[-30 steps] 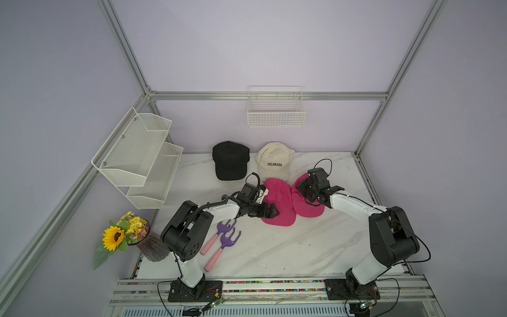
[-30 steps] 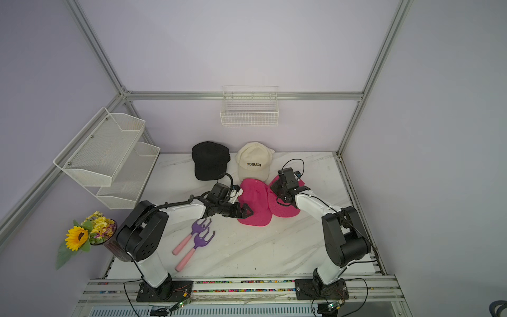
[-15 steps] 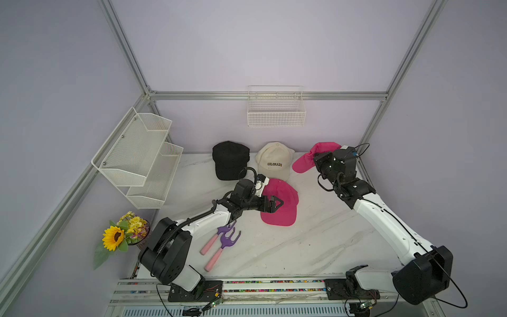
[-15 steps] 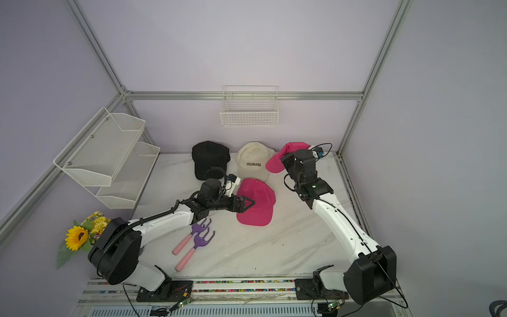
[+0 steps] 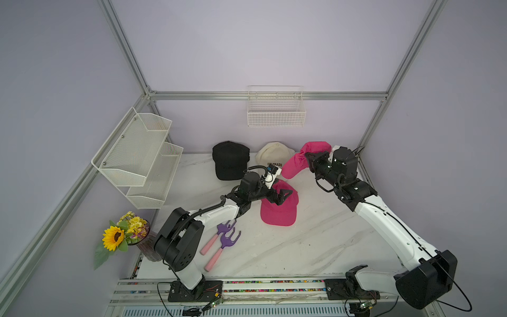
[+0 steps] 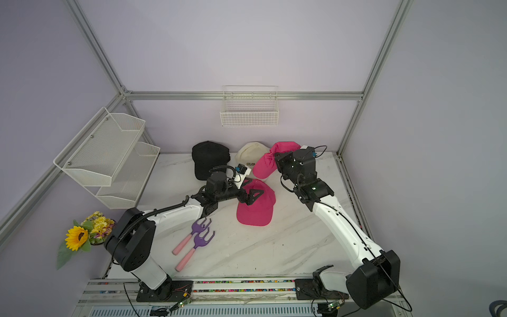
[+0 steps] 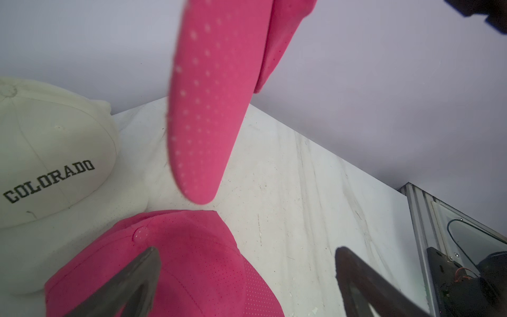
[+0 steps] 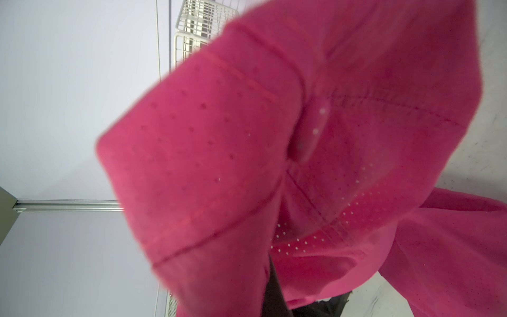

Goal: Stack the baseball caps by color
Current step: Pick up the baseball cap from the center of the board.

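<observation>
The lifted pink cap (image 5: 297,162) hung in the air over the back right part of the marble surface (image 5: 301,247), close to the back edge. It was pinched at its crown by the right gripper (image 5: 311,162), whose jaws were clamped tight on the fabric. The brim drooped down and away from that gripper. In the right wrist view the cap (image 8: 247,164) filled nearly everything, and only a dark sliver of one finger (image 8: 271,288) showed beneath the cloth.

Below the hanging brim, near the middle of the surface, the second pink cap (image 5: 278,214) lay flat with its brim toward the front edge. The left gripper (image 5: 281,190) was over the back of its crown with its jaws spread wide and gripping nothing. In the left wrist view one finger (image 7: 131,282) lay across the pink crown (image 7: 178,260) and the other finger (image 7: 365,285) over bare marble beside it. Whether either touched the fabric could not be told.

Along the back edge sat the cream cap (image 5: 271,156) lettered COLORADO, just beside the lifted cap's brim, and next to it the black cap (image 5: 230,160), nearer the back left corner. Two purple hand rakes (image 5: 222,241) lay toward the front left corner.
</observation>
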`<state>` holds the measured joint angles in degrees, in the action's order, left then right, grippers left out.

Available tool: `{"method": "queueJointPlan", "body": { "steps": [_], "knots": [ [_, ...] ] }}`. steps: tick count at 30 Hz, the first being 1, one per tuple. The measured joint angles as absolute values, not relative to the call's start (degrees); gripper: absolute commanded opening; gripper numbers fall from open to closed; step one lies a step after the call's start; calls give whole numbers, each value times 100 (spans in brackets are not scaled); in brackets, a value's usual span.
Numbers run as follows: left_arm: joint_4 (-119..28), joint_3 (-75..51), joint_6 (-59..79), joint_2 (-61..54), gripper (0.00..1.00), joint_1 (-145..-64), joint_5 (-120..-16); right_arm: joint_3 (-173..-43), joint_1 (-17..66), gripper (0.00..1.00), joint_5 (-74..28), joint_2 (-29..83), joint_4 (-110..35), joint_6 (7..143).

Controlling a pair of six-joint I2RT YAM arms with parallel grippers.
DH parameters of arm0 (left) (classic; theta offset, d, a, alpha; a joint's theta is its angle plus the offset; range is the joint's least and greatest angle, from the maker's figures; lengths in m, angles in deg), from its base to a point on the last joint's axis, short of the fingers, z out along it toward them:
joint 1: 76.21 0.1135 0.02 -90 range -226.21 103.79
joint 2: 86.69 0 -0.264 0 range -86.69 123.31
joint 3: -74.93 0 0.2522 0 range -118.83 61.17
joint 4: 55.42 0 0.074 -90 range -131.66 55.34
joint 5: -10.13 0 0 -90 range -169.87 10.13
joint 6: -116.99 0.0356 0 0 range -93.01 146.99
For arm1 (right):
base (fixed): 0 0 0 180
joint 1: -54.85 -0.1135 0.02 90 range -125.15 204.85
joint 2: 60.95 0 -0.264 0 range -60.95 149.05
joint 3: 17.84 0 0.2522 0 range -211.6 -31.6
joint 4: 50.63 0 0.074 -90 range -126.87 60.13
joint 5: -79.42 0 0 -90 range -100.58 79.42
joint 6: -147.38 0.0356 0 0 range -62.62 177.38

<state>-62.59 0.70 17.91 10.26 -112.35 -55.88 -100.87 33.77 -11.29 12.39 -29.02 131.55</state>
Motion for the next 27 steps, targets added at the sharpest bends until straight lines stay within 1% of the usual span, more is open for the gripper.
{"method": "queueJointPlan", "body": {
  "steps": [9,10,12,14,15,16,17,19,21,22,23,24,27],
  "knots": [
    [-6834,-537,2361,1642,91,-11272,-5728,-9823,3372,0,-1136,878,-2956,13306],
    [-6949,-544,2416,1682,88,-11272,-5765,-9808,3372,0,-1136,845,-2958,13319],
    [-7188,-546,2534,1761,79,-11272,-5798,-9790,3372,0,-1134,813,-2969,13326],
    [-7380,-546,2571,1820,63,-11272,-5780,-9788,3372,0,-1132,804,-2967,13328],
    [-7470,-546,2569,1835,57,-11272,-5759,-9788,3372,0,-1132,804,-2976,13328],
    [-7570,-546,2597,1841,50,-11272,-5721,-9781,3372,0,-1132,804,-2991,13330],
    [-7699,-546,2588,1841,40,-11272,-5680,-9762,3372,0,-1132,795,-3011,13332],
    [-7846,-557,2532,1841,25,-11272,-5584,-9714,3372,0,-1125,782,-3020,13336],
    [-7745,-636,2473,1841,7,-11272,-5479,-9659,3372,0,-1105,767,-3048,13336],
    [-7662,-686,2449,1841,0,-11272,-5431,-9642,3372,0,-1064,756,-3048,13321],
    [-7601,-723,2470,1835,0,-11272,-5431,-9637,3372,5,-1005,751,-3061,13277],
    [-7568,-721,2455,1817,0,-11272,-5398,-9637,3372,12,-950,751,-3090,13194],
    [-7334,-577,2180,1621,0,-11285,-5383,-9639,3366,42,-653,749,-3173,12794]
  ]
}}
